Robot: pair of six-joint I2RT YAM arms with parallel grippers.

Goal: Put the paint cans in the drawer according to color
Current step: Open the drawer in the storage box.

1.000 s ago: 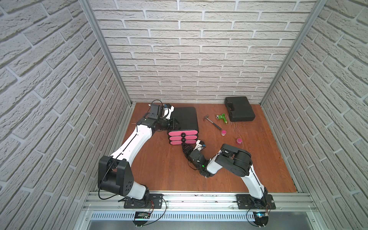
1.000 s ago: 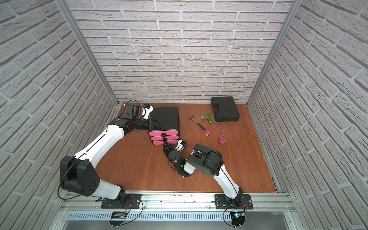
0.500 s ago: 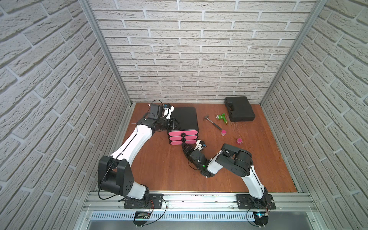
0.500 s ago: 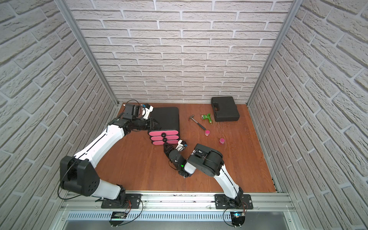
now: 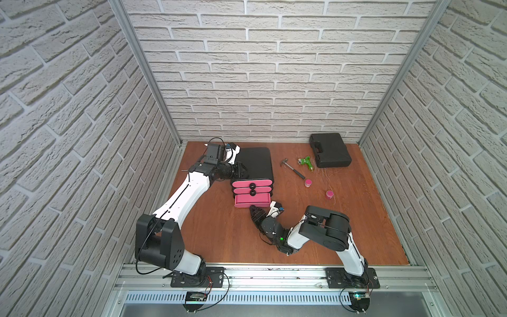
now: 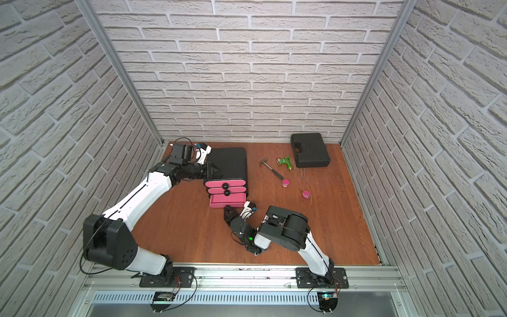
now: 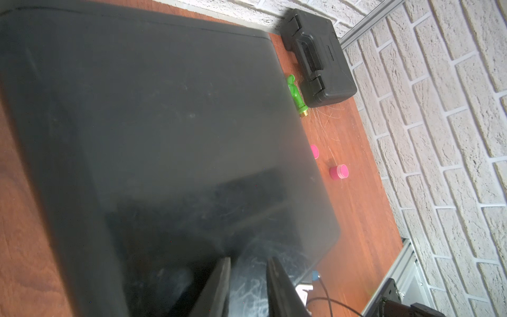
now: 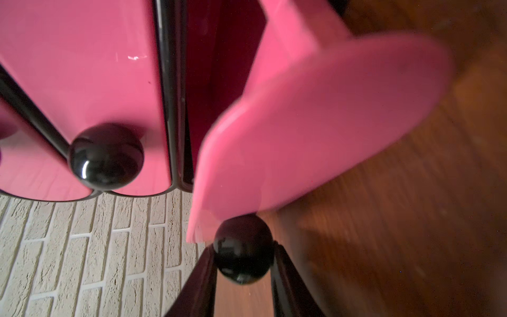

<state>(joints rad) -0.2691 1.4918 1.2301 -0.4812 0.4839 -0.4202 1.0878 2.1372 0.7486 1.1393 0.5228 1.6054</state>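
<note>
The black drawer chest point(image 5: 255, 162) stands at the back left in both top views, also drawer chest point(image 6: 230, 162). Its bottom pink drawer point(image 5: 251, 201) is pulled out a little. My right gripper point(image 5: 256, 212) is shut on that drawer's black knob point(image 8: 243, 248), and the right gripper point(image 8: 243, 245) has a finger on each side of it. My left gripper point(image 5: 245, 171) is part open and pressed against the chest's left side, whose black wall fills the left wrist view around the left gripper point(image 7: 248, 259). Two magenta paint cans point(image 5: 308, 183) point(image 5: 329, 195) stand on the floor to the right.
A black tool case point(image 5: 330, 151) lies at the back right. A green toy drill point(image 5: 306, 162) and a small hammer point(image 5: 292, 168) lie between it and the chest. Brick walls close in on three sides. The middle drawer's knob point(image 8: 105, 156) is beside the held one.
The bottom drawer has slid out a little toward the front with my right gripper holding its knob. The left arm has stayed where it was.
</note>
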